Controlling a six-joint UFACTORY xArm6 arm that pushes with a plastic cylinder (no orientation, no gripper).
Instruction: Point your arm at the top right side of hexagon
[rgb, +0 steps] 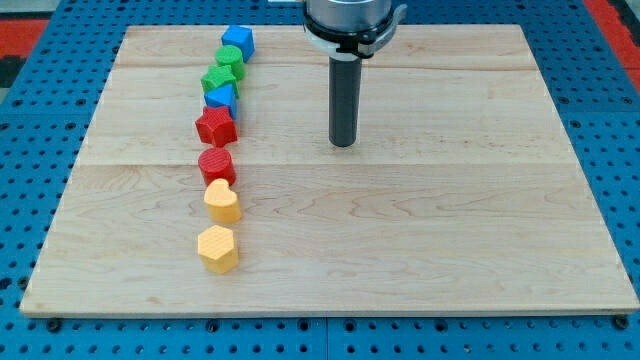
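A yellow hexagon block lies at the bottom of a column of blocks on the view's left half of the wooden board. Above it sit a yellow heart-shaped block, a red round-edged block, a red star block, a blue block, a green block, a smaller green block and a blue cube. My tip stands on the board well to the right of the red blocks, far up and right of the yellow hexagon, touching no block.
The board lies on a blue pegboard surface. The rod hangs from a grey and white arm head at the view's top centre. A red strip shows at the top right corner.
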